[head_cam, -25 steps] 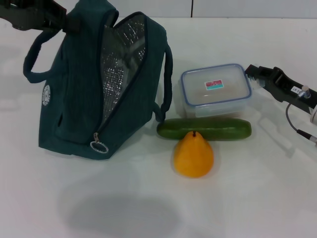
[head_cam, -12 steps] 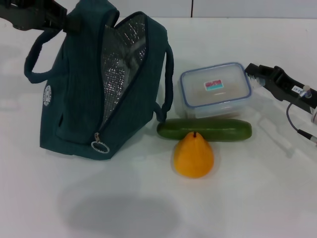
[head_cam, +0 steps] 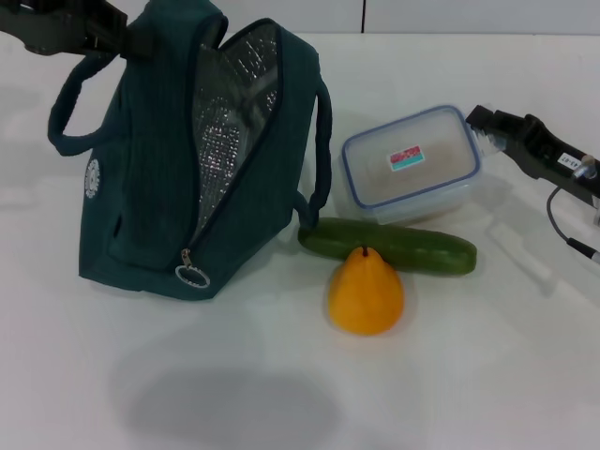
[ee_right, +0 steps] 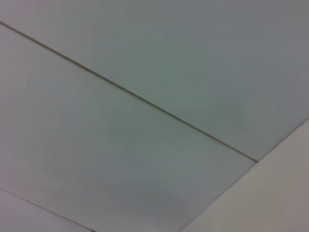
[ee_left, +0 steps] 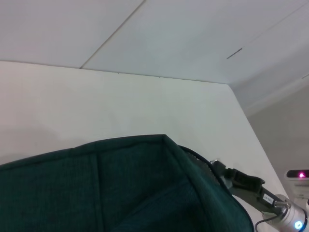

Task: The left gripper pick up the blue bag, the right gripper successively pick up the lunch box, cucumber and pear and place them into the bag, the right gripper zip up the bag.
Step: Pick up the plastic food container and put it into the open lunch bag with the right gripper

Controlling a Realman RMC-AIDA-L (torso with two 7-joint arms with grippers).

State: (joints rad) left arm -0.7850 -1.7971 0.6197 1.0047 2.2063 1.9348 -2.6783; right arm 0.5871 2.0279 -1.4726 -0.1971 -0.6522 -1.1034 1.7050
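The blue bag (head_cam: 150, 187) stands upright at the left with its mouth open, showing silver lining; it also fills the bottom of the left wrist view (ee_left: 120, 188). My left gripper (head_cam: 127, 37) is shut on the bag's top. The lunch box (head_cam: 408, 164) sits right of the bag, tilted with its right end raised. My right gripper (head_cam: 478, 129) is shut on that right end. The cucumber (head_cam: 394, 246) lies in front of the box, and the pear (head_cam: 366, 292) stands in front of the cucumber, touching it. The right wrist view shows none of them.
The white table (head_cam: 487, 375) stretches in front and to the right. The bag's ring zipper pull (head_cam: 190, 276) hangs at the low end of the opening. A cable (head_cam: 562, 234) trails from my right arm, which also shows in the left wrist view (ee_left: 251, 188).
The right gripper has lifted the lunch box's right end, tilting the box up and back. The cucumber's right end has swung slightly toward the front. The bag and pear stay put.
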